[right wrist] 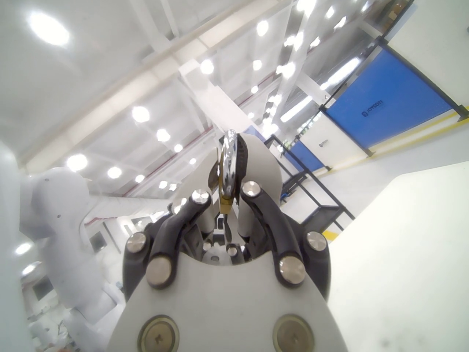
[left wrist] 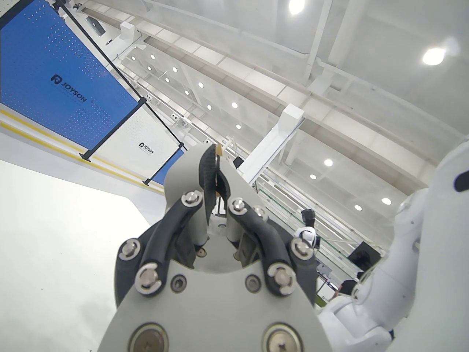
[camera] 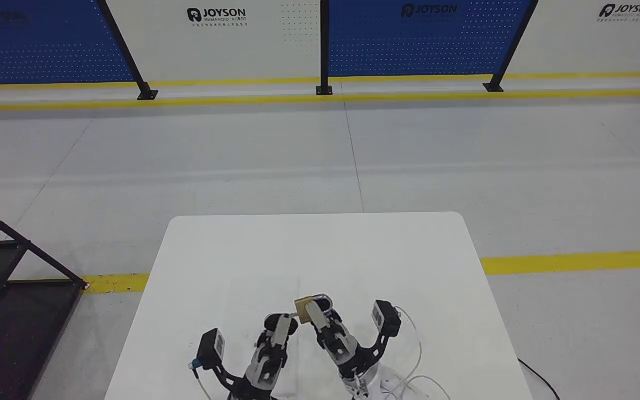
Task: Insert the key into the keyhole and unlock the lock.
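1. Left gripper [left wrist: 217,156] pinching the key [left wrist: 219,150], a thin brass-coloured sliver between ribbed black pads.
2. Right gripper [right wrist: 231,145] clamping the lock [right wrist: 228,164]: rounded chrome shackle, brass body.
3. Both hovering close together above the smooth white table [camera: 400,260], near its front edge.

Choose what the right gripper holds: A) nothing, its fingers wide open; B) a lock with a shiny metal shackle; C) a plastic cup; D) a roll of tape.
B: in the right wrist view the right gripper is shut on the lock, with the chrome shackle and a bit of brass body pinched between its fingers.
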{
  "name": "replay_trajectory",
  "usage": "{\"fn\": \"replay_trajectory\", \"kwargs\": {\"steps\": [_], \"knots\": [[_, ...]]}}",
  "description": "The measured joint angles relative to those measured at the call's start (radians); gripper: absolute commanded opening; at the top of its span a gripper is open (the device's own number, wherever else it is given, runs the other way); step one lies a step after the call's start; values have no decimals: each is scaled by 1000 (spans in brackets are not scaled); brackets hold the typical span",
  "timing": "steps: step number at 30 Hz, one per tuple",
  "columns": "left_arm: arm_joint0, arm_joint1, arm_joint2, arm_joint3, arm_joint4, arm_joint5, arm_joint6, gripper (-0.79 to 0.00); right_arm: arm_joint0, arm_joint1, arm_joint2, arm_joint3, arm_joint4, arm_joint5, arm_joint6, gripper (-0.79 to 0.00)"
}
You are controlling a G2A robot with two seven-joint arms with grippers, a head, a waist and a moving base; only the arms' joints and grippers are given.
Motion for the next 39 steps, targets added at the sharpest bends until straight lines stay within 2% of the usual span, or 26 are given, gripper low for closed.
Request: {"fn": "replay_trajectory", "kwargs": {"steps": [5, 6, 7, 15, 33, 38, 39], "knots": [[3, 0, 1, -3, 8, 6, -7, -785, -12, 2, 11, -12, -10, 6, 17, -785], [3, 1, 1, -4, 9, 7, -7, -714, -13, 2, 12, -13, -10, 6, 20, -785], [3, 1, 1, -4, 10, 8, -8, -554, -14, 2, 14, -14, -10, 6, 22, -785], [7, 2, -1, -6, 13, 13, -8, -483, -24, 2, 27, -23, 3, -1, 40, -785], [23, 16, -49, 5, 37, -32, -39, -591, -50, 10, 69, -47, 20, -16, 97, -785], [21, 16, -45, 4, 45, -32, -41, -674, -54, 10, 71, -50, 26, -8, 123, -785], [20, 16, -44, 4, 47, -32, -41, -785, -54, 10, 71, -50, 27, -7, 127, -785]]}}
